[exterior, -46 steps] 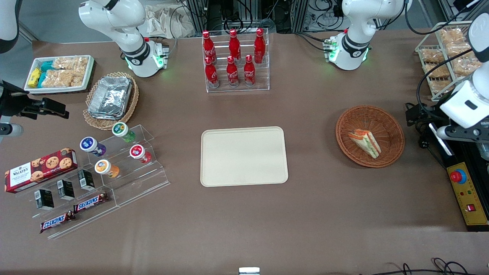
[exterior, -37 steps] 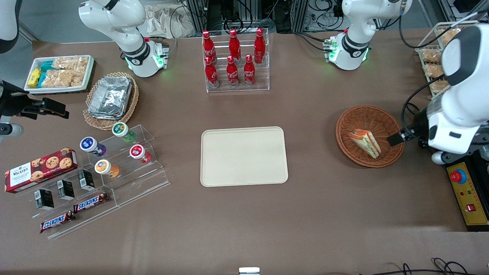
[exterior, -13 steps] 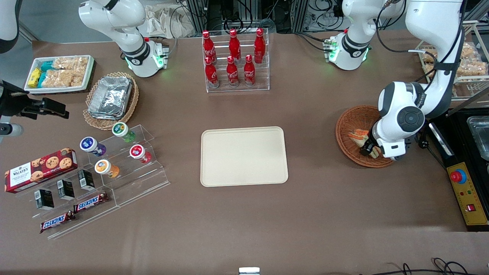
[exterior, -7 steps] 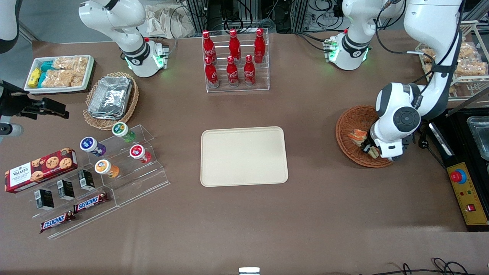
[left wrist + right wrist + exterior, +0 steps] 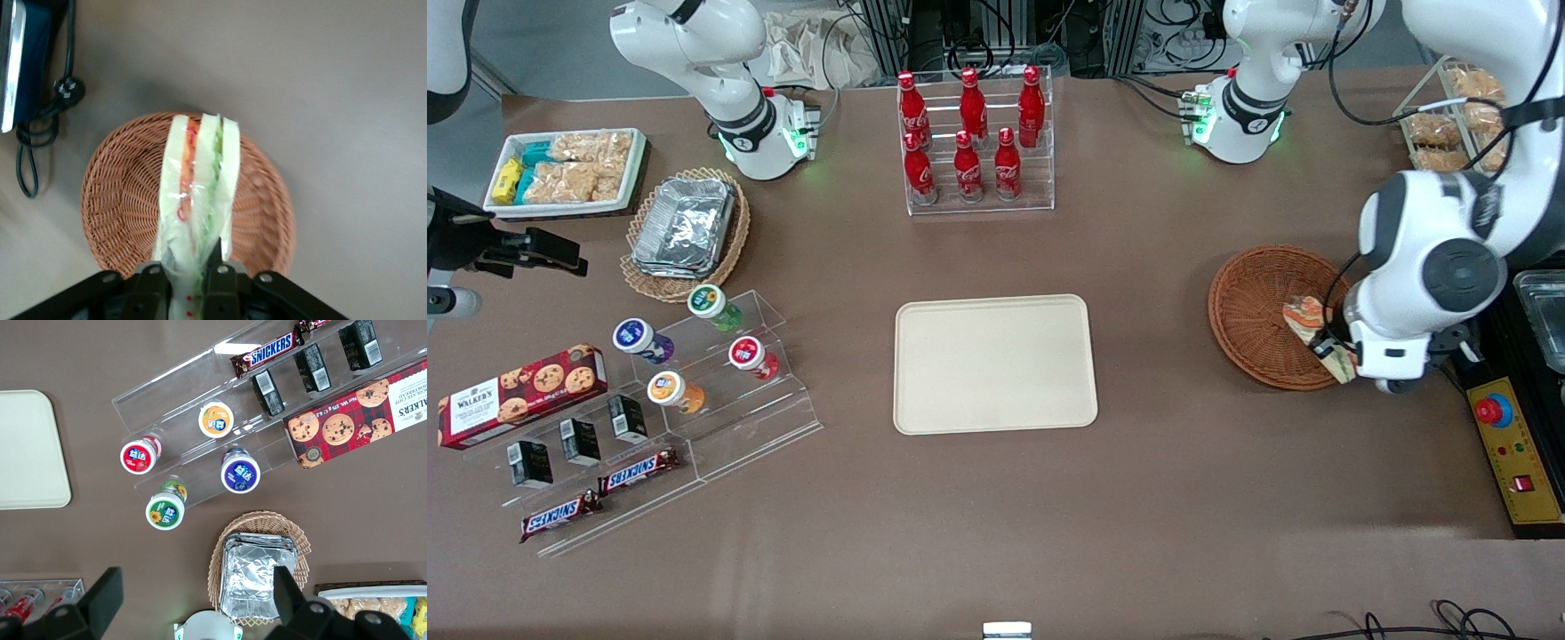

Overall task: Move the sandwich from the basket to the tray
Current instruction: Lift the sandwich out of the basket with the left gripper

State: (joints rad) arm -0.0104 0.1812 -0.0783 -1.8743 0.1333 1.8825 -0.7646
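Front view, reading across: tray [image 5: 995, 364] flat mid-table, then basket [image 5: 1263, 313] toward the working arm's end, well apart from it. Just over the basket's rim, sandwich [image 5: 1309, 325] lifted clear, pinched in gripper [image 5: 1332, 348]. Left wrist view: fingers [image 5: 220, 277] clamped on the wrapped wedge's [image 5: 197, 193] middle, bread hanging lengthwise above the wicker bowl [image 5: 127, 200].

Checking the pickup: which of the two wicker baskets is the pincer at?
The round reddish-brown basket, toward the working arm's end; the pincer grips the sandwich above it. The paler oval basket holds foil containers.
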